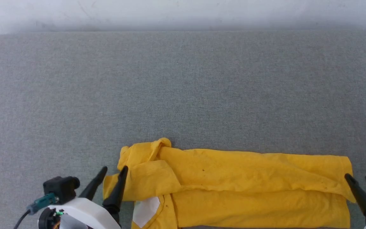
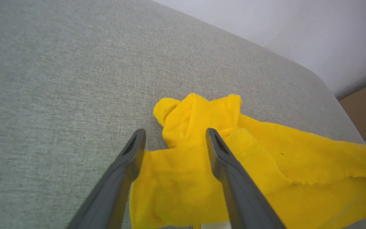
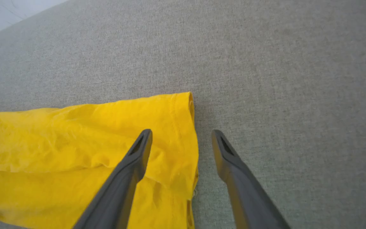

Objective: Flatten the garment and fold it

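The garment (image 1: 233,187) is a bright yellow T-shirt lying as a long folded band along the near edge of the grey table, its far half laid over the near half; a white patch (image 1: 145,211) shows at its lower left. My left gripper (image 1: 113,171) is open over the shirt's bunched left end (image 2: 199,121), one finger (image 2: 221,152) above cloth, the other beside it. My right gripper (image 1: 359,179) is open at the shirt's right hem (image 3: 189,127), astride the edge, holding nothing.
The grey fabric-covered table (image 1: 183,89) stretches wide behind the shirt to a pale wall (image 1: 183,12). A brown surface (image 2: 365,105) lies past the table's rounded corner in the left wrist view.
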